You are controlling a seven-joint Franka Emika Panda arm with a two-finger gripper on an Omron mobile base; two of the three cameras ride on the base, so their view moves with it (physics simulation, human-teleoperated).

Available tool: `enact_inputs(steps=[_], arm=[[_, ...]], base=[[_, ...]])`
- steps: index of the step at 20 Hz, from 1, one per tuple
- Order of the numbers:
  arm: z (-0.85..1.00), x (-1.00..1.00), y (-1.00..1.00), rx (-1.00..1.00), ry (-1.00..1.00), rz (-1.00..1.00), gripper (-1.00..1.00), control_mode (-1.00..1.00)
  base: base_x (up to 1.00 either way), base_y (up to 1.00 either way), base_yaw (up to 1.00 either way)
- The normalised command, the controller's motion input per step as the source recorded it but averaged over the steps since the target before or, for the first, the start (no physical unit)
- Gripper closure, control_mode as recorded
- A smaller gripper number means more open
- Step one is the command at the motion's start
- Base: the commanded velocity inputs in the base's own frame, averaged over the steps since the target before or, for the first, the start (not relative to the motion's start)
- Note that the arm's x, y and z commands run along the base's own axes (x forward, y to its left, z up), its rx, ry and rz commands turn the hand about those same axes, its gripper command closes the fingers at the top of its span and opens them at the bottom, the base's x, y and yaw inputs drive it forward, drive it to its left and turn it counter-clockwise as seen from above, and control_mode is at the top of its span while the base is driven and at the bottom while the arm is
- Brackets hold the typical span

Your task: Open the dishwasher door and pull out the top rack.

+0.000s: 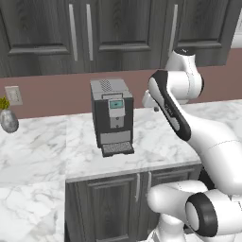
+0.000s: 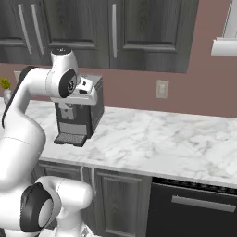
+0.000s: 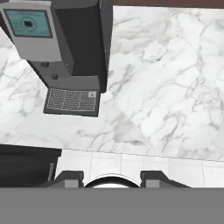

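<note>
Risks first. The dishwasher door (image 2: 194, 208), a plain black panel with a silver bar handle (image 2: 202, 203), sits shut under the tabletop (image 2: 152, 139) at the lower right of the right base view, well apart from the end effector (image 3: 112, 175). The arm is folded high over the tabletop, so it has to drop low and swing right. In my judgement it could clip the tabletop edge or the coffee machine (image 1: 112, 116) on the way down. The handle is thin, so a misaligned approach could slide off it or push on the panel instead of hooking it. The top rack is presumably behind the shut door, so it can't be judged yet.

The end effector, in the hand view, looks down on the marble and the coffee machine's drip tray (image 3: 72, 100). The fingertips (image 3: 70, 178) stand apart at the bottom edge, partly spread, nothing between them, touching nothing. It reads as released and empty.

Farther back are dark cabinet doors (image 1: 42, 33) and a wall outlet (image 2: 162, 89).
</note>
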Motion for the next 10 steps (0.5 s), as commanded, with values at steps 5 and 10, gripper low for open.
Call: enact_inputs(steps=[5,10], arm=[[0.00,0.00,0.00,0.00,0.00,0.00,-1.00,1.00],[0.00,0.00,0.00,0.00,0.00,0.00,-1.00,1.00]], base=[[-0.01,0.00,-0.03],[-0.03,-0.02,-0.23]])
